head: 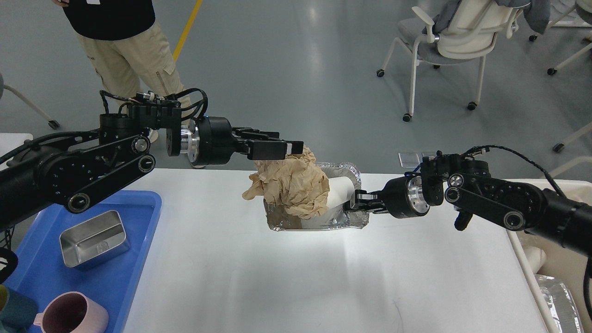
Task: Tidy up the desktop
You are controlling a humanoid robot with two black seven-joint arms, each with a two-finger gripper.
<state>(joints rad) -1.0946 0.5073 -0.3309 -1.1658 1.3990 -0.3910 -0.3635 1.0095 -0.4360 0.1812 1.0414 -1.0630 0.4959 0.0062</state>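
Pinching crumpled brown paper (pixel 292 188), the left gripper (pixel 296 149) has its jaws together directly above the foil tray (pixel 319 223) at the bench's (pixel 296 277) far edge. Right gripper (pixel 358 200) jaws grip that tray's right rim.

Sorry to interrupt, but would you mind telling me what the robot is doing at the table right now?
It is tidying the white desktop. The left gripper holds a crumpled wad of brown paper above a foil container in the middle of the table. The right gripper grips the container's right rim, apparently steadying it; a white paper cup sits inside. At the left, a blue tray holds a steel tin and a pink mug.
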